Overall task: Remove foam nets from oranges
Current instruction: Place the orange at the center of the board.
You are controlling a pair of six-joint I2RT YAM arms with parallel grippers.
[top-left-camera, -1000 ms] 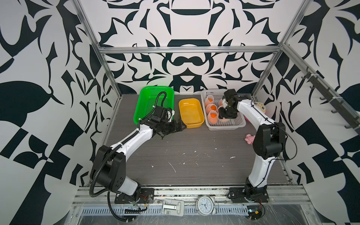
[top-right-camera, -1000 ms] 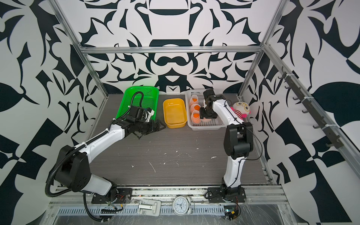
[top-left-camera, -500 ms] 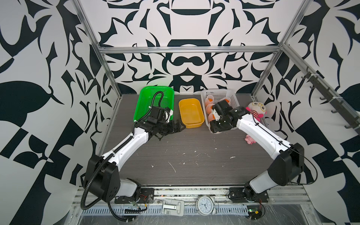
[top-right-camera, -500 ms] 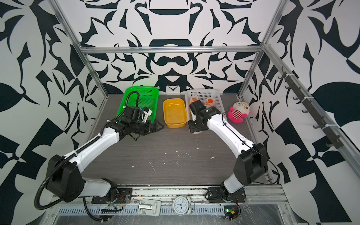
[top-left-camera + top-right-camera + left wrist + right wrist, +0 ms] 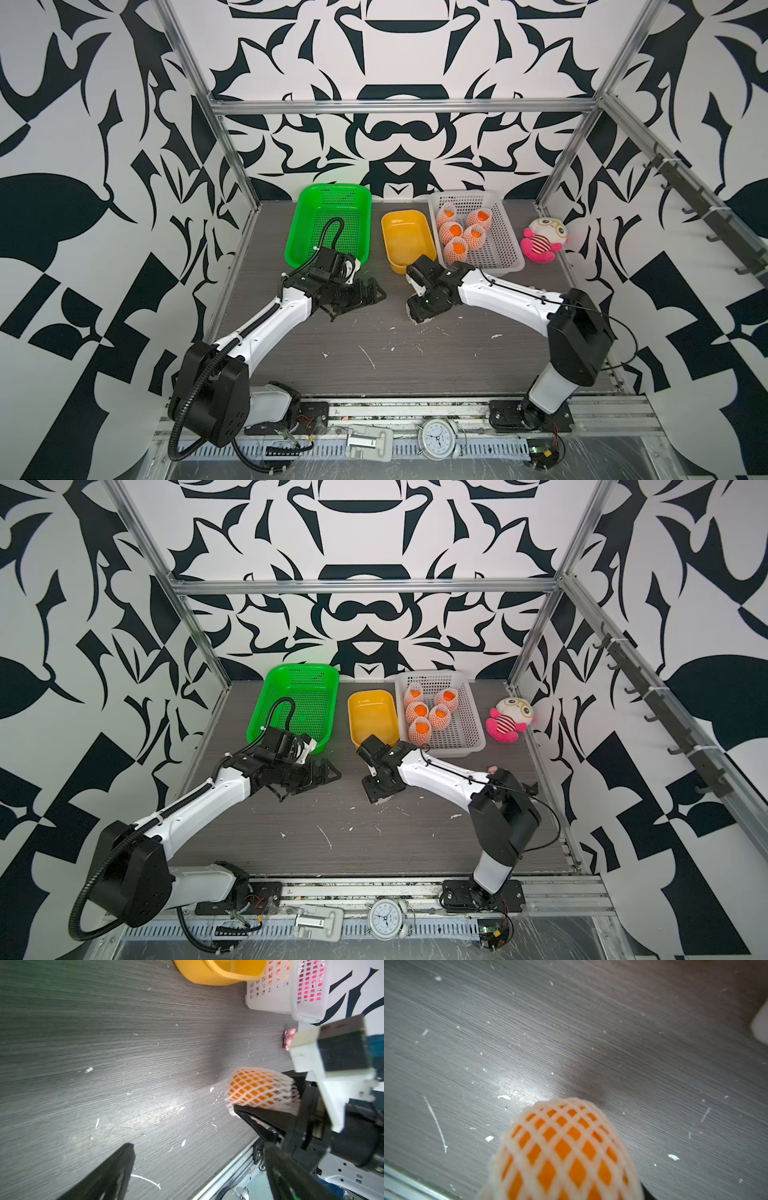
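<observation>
Nearest the camera, a small white alarm clock (image 5: 436, 433) lay on the metal front rail (image 5: 415, 409) between the two arm bases. Beyond it stretched the grey wood-grain tabletop (image 5: 415, 365), flecked with white foam crumbs (image 5: 368, 356). At mid-table the right gripper (image 5: 420, 311) pointed downward, its black fingers (image 5: 261, 1118) clamped on a small round orange (image 5: 562, 1149) wrapped in a white diamond-mesh foam net (image 5: 566, 1102). The wrapped fruit hung low over the tabletop, seemingly just clear of it, though the views did not settle that. Facing it and a little apart, the left gripper (image 5: 368, 294) hovered low with its own fingers (image 5: 112, 1169) spread wide and nothing between them. Along the back edge stood three containers in a row: a green perforated plastic basket (image 5: 332, 199) on the left, a yellow plastic tub (image 5: 405, 239) in the middle, and a white perforated plastic basket (image 5: 505, 249) on the right. Inside the white basket, toward its left side, lay five more netted oranges (image 5: 456, 248), each showing bare peel at the open end of its sleeve. Just beside that basket, further right, sat a pink and white plush toy (image 5: 542, 241). Black-and-white patterned walls (image 5: 395, 50) closed in the scene behind.
</observation>
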